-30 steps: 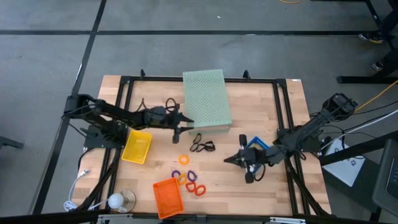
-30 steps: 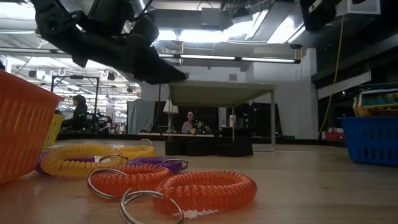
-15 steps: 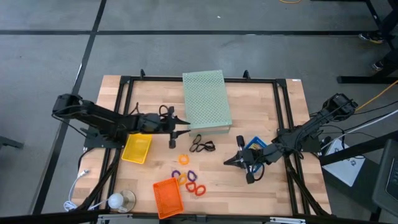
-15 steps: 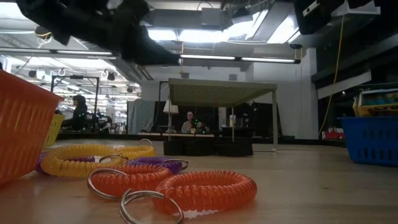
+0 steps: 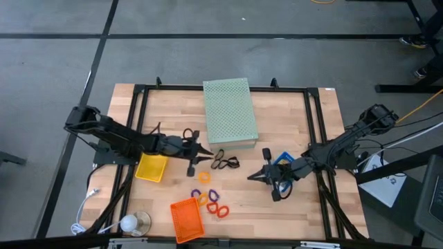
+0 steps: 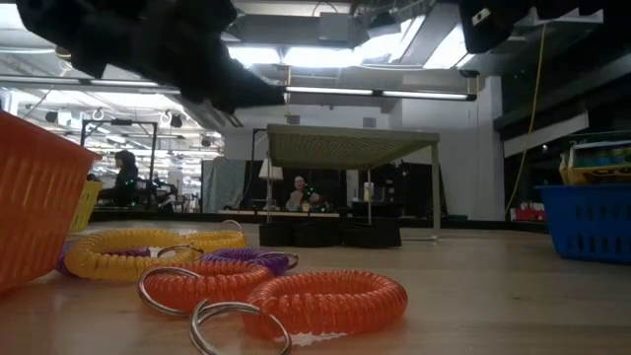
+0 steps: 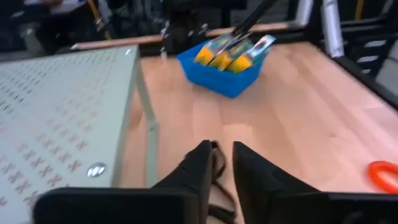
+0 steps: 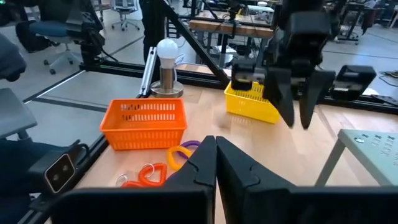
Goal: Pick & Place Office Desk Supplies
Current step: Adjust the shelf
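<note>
Claw (image 5: 201,156) of the left arm is hanging well above the table (image 5: 304,124), fingers narrowly parted and empty, seemingly lining up on the black loops (image 5: 224,162) lying just beside it. That arm is reaching out long and nearly flat. Coloured rings (image 5: 212,201) are lying nearer the orange tray (image 5: 187,220). Farther right, the right claw (image 5: 254,177) is hovering with fingers pressed together, gripping nothing, its arm stretching from the blue tray (image 5: 285,160).

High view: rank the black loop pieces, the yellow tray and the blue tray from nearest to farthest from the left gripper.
From the left gripper:
1. Black loop pieces, just beside it toward the table's middle.
2. Yellow tray, back along the left arm's side.
3. Blue tray, across by the right gripper.
</note>
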Tool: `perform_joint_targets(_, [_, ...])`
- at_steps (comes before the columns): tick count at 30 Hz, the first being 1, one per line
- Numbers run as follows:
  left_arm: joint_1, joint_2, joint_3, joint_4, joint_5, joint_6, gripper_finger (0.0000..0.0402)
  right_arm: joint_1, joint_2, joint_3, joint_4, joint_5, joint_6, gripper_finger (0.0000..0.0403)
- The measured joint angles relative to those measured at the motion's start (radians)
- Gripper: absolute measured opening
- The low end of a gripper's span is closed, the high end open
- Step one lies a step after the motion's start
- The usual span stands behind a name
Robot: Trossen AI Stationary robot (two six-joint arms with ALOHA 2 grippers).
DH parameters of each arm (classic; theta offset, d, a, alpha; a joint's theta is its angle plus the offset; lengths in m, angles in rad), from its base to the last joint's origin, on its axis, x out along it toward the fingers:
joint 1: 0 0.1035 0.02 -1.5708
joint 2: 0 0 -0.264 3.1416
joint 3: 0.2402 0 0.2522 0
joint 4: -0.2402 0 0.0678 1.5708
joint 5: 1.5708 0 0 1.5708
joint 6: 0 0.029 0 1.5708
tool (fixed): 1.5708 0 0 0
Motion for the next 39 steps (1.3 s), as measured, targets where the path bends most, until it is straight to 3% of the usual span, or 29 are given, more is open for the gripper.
perform_joint_targets(7, [0.054,0.047,0.048,-0.090,-0.098,-0.013,0.0003,-0.023,0.000,0.000,0.003,-0.003,0.047,0.0003])
perform_joint_targets(23, [0.111,0.040,0.055,-0.259,-0.200,-0.027,0.0003,-0.022,0.000,0.001,-0.002,-0.003,0.073,0.0003])
perform_joint_targets(34, [0.116,-0.048,0.055,-0.426,-0.255,-0.053,0.0002,-0.022,0.000,0.001,-0.003,-0.037,0.080,0.0003])
perform_joint_targets(39, [0.116,-0.082,0.055,-0.441,-0.231,-0.069,0.0002,-0.022,0.000,0.001,-0.003,-0.051,0.080,0.0003])
